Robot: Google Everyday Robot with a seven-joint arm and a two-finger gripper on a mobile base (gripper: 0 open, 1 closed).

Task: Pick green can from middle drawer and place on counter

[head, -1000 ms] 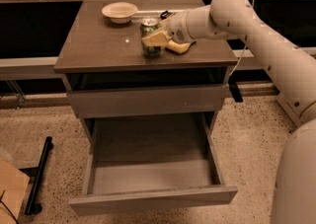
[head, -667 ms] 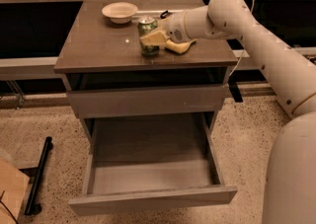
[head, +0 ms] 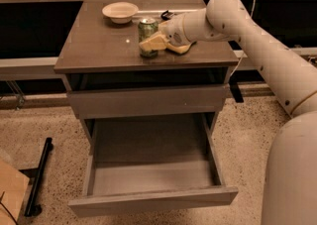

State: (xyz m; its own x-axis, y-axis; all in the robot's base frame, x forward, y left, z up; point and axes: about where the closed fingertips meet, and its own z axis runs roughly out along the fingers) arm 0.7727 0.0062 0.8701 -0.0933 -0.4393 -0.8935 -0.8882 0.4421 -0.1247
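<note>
The green can [head: 147,30] stands upright on the counter [head: 99,45], right of its middle. My gripper [head: 151,43] reaches in from the right, and its tan fingers [head: 154,42] are open around the can's lower half. The white arm [head: 257,45] runs off to the right. The middle drawer [head: 148,182] is pulled wide open below, and its grey floor is bare. A closed drawer front [head: 148,101] lies between it and the counter.
A white bowl [head: 120,11] sits at the counter's back left. A yellow sponge [head: 182,48] lies under my wrist, with a small dark object [head: 166,15] behind it. On the floor to the left are a black bar [head: 38,177] and a cardboard box [head: 10,194].
My gripper has opened. The can and my gripper stay at the same spot on the counter, and the drawer stays open.
</note>
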